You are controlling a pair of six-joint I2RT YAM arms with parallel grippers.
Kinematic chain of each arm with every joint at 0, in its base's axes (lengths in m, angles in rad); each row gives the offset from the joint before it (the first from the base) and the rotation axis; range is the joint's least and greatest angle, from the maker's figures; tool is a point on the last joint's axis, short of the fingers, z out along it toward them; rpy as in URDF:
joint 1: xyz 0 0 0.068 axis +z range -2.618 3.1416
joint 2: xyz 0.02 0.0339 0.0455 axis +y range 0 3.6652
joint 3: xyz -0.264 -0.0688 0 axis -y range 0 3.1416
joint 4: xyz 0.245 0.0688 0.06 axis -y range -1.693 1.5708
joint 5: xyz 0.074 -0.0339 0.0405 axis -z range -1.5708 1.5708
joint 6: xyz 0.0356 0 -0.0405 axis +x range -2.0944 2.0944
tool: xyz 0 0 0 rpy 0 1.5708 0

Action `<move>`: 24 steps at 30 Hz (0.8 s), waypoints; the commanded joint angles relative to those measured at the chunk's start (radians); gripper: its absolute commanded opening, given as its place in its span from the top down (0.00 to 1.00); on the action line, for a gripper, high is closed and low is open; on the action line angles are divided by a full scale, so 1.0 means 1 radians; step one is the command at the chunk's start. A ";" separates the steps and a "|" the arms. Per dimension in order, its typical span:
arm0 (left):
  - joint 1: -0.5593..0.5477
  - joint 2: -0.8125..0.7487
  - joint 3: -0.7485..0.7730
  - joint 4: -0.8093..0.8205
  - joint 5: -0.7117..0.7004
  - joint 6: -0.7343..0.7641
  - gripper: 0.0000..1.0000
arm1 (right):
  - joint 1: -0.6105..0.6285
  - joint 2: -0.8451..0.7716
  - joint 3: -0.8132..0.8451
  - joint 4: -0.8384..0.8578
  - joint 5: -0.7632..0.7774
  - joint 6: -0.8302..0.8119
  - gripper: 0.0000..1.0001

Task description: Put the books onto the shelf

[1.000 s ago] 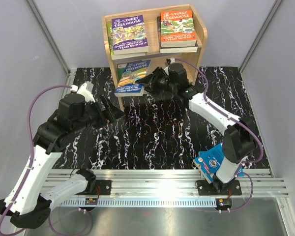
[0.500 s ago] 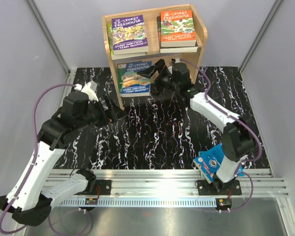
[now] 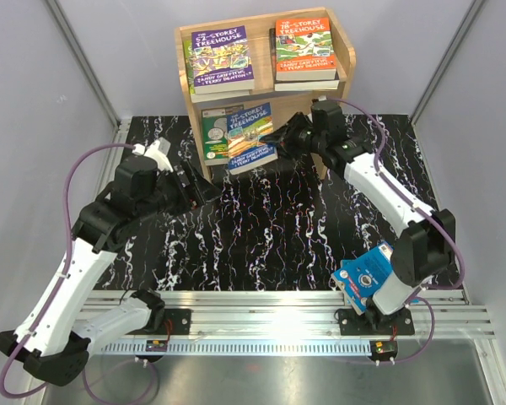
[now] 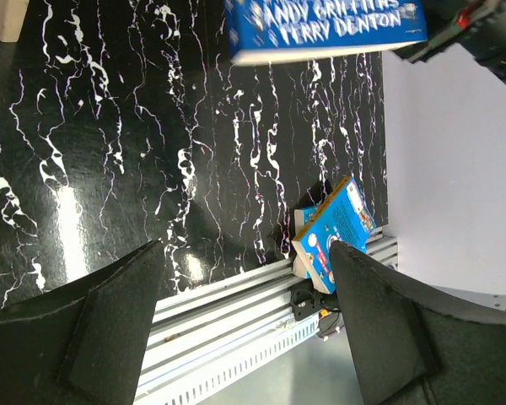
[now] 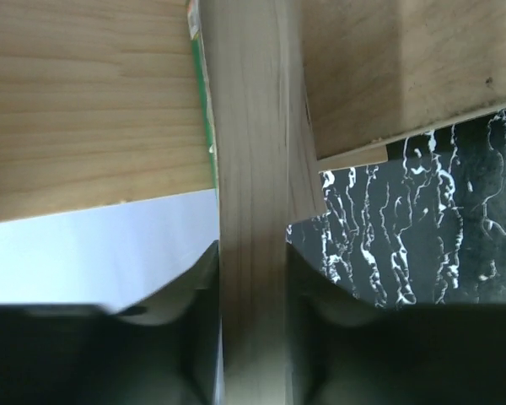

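Observation:
The wooden shelf point(image 3: 346, 61) stands at the back of the table. On its top tier lie a purple Treehouse book point(image 3: 221, 57) and an orange one point(image 3: 304, 49). In the lower tier a blue Treehouse book point(image 3: 251, 135) leans tilted, its lower edge sticking out in front, with a green coin cover point(image 3: 211, 135) behind it. My right gripper point(image 3: 285, 137) is shut on the blue book's right edge; the pale page edge point(image 5: 253, 211) fills the gap between its jaws. My left gripper point(image 3: 204, 187) hovers open and empty left of the shelf, over the table.
A bright blue book point(image 3: 367, 278) leans against the right arm's base by the aluminium rail point(image 3: 261, 304); the left wrist view shows this bright blue book point(image 4: 333, 228) too. Grey walls enclose the black marbled table point(image 3: 278, 228).
The blue book has shifted right and tilted in the lower tier, uncovering the green cover behind it. The right gripper moved right with it. The left arm barely moved.

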 commanded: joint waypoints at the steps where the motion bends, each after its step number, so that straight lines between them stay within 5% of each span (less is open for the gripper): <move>1: -0.003 -0.009 -0.001 0.049 0.014 -0.016 0.19 | 0.006 0.050 0.071 0.034 -0.031 -0.005 0.75; 3: -0.003 -0.021 -0.009 0.045 0.004 -0.018 0.19 | 0.006 0.069 0.093 0.040 -0.033 0.009 0.83; 9: -0.001 -0.030 -0.037 0.045 0.000 -0.026 0.19 | 0.051 0.192 0.226 0.093 -0.069 0.039 0.83; 10: -0.003 -0.027 -0.038 0.050 0.003 -0.027 0.19 | 0.057 0.234 0.263 0.068 -0.077 0.021 0.41; 11: -0.003 -0.026 -0.037 0.052 0.006 -0.026 0.19 | 0.063 0.245 0.336 0.034 -0.082 -0.002 0.14; 12: -0.003 -0.020 -0.034 0.052 0.007 -0.027 0.19 | 0.068 0.252 0.370 -0.021 -0.051 -0.036 0.01; 16: -0.001 -0.017 -0.026 0.052 0.006 -0.019 0.19 | 0.048 0.174 0.388 -0.339 0.139 -0.157 0.00; 24: -0.003 0.015 -0.052 0.090 0.027 -0.027 0.19 | 0.039 0.123 0.292 -0.436 0.237 -0.185 0.00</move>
